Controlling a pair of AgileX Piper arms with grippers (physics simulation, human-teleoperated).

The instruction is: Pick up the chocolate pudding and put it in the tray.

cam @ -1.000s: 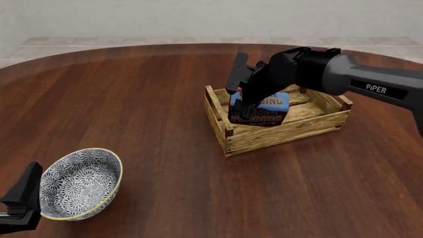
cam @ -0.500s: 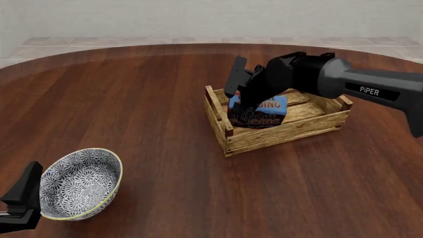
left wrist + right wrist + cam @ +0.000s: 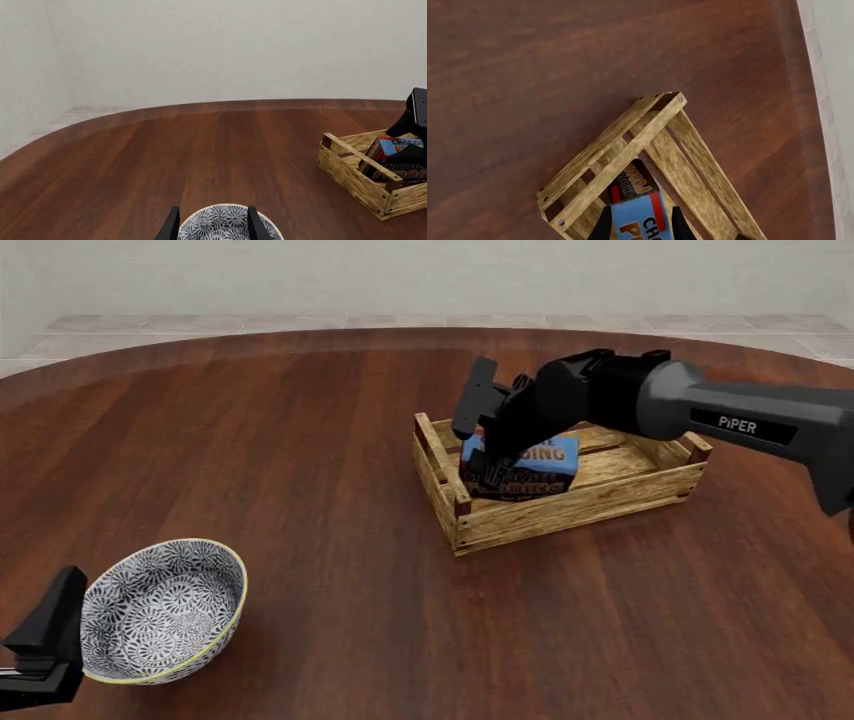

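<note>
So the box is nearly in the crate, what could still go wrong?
The pudding sits tilted against the tray's left end, not flat, so it might topple or stay propped on the slats once released. The right gripper has its fingers close beside that wall and could snag or nudge the tray when lifting away.

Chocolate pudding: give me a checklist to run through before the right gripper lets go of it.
1. Chocolate pudding inside the tray walls: ok, both the front and right wrist views show it within the slats.
2. Right gripper holding the box: ok, fingers sit on both sides of it.
3. Box resting on the tray floor: cannot tell, its underside is hidden.
4. Box level: not ok, it looks tilted in the front view.
5. Left gripper away from the tray: ok, it sits by the bowl.
6. Bowl clear of the tray: ok, well apart.
</note>
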